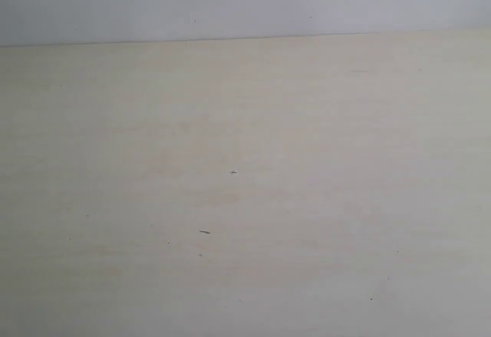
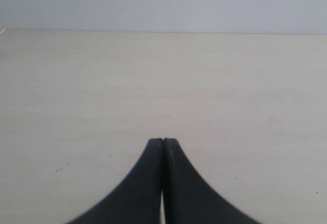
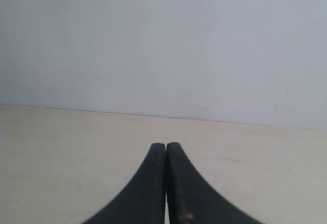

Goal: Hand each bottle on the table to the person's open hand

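While the left gripper (image 2: 163,142) and right gripper (image 3: 166,145) sit with jaws pressed together above the table (image 1: 307,160), no bottles or hand appear anywhere in frame; such bottles, likely light and slick, want a mid-body grip.

The wide, flat table (image 1: 322,122) of pale beige wood-grain looks smooth and matt, with faint streaks of grain running along it, a dull, even finish right up to its far edge, and a few tiny dark specks and one short dark mark scattered over it. Behind that far edge, the plain pale grey-white wall (image 1: 245,3) looks like a matt, even painted surface. The black, curved, tapering left gripper (image 2: 163,142) and its black twin, the right gripper (image 3: 166,145), look smooth and dull, of plastic or rubber (which one cannot be told), with a soft sheen along their edges, and the right one bears a tiny orange fleck.
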Robot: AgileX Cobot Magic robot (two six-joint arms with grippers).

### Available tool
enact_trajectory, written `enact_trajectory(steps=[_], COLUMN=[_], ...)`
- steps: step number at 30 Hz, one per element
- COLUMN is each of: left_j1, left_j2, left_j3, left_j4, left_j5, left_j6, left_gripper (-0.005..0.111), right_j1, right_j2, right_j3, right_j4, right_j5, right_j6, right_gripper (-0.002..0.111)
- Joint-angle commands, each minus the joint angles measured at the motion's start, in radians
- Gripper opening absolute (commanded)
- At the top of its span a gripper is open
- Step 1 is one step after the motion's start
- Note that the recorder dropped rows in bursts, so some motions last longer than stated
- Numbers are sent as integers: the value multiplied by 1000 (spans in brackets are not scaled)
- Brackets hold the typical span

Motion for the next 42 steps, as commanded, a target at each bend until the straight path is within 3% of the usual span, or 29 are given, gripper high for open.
enact_trajectory(steps=[1, 11, 17, 29, 42], left_j1=[2, 2, 2, 2, 2], left_j2=[-7, -7, -7, -7, -7], left_j3=[0, 0, 0, 0, 0], left_j4=[-7, -7, -7, -7, -7], left_j5=[-8, -8, -8, -8, -8], left_j6=[-4, -4, -4, -4, -4], left_gripper=[0, 0, 0, 0, 0], right_j1=[-4, -6, -75, -123, -123], right_j2=[-1, -55, -133, -420, -650], right_j3=[1, 1, 40, 486, 745], right_j4=[-9, -16, -16, -106, -106], right_j5=[-7, -7, -34, -431, -456], right_j6=[-8, -8, -8, -51, -123], right_gripper=[0, 0, 0, 0, 0])
